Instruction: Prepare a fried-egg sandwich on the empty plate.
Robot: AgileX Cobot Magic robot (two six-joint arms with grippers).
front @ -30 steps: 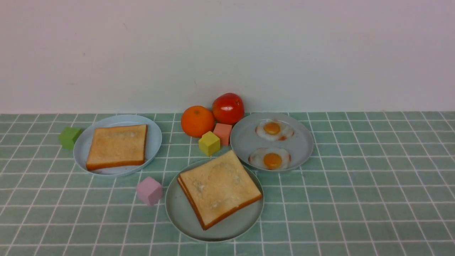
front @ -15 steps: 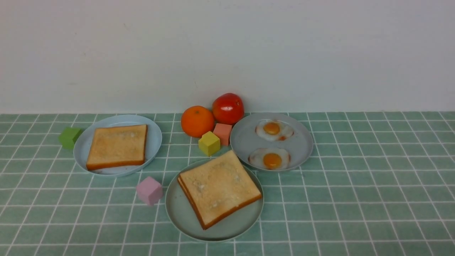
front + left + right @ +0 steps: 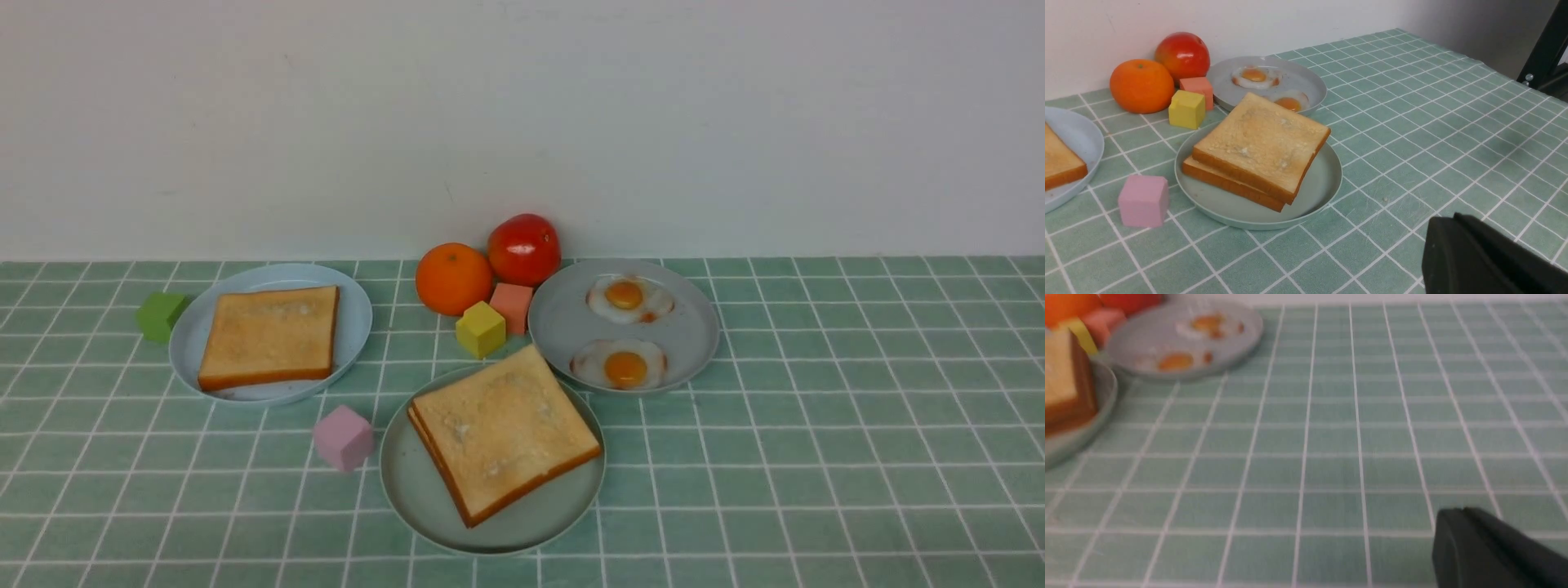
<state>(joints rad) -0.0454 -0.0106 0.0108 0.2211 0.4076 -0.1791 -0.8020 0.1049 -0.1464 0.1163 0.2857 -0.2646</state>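
Observation:
The pale mint-green plate (image 3: 408,498) (image 3: 1327,179) sits at the front centre and carries two stacked toast slices (image 3: 502,429) (image 3: 1261,143); what lies between them is hidden. Behind it to the right, a grey-blue plate (image 3: 563,327) holds two fried eggs (image 3: 624,294) (image 3: 624,367). A light-blue plate (image 3: 351,318) at the left holds one toast slice (image 3: 269,335). Neither arm shows in the front view. My left gripper (image 3: 1447,220) is shut and holds nothing, over bare cloth to the right of the mint plate. My right gripper (image 3: 1457,512) is also shut with nothing in it, low over the cloth, well away from the plates.
An orange (image 3: 453,278) and a tomato (image 3: 524,247) stand by the back wall. A yellow cube (image 3: 481,329) and a salmon cube (image 3: 513,306) sit between the plates. A pink cube (image 3: 343,438) lies left of the mint plate, and a green cube (image 3: 160,315) at the far left.

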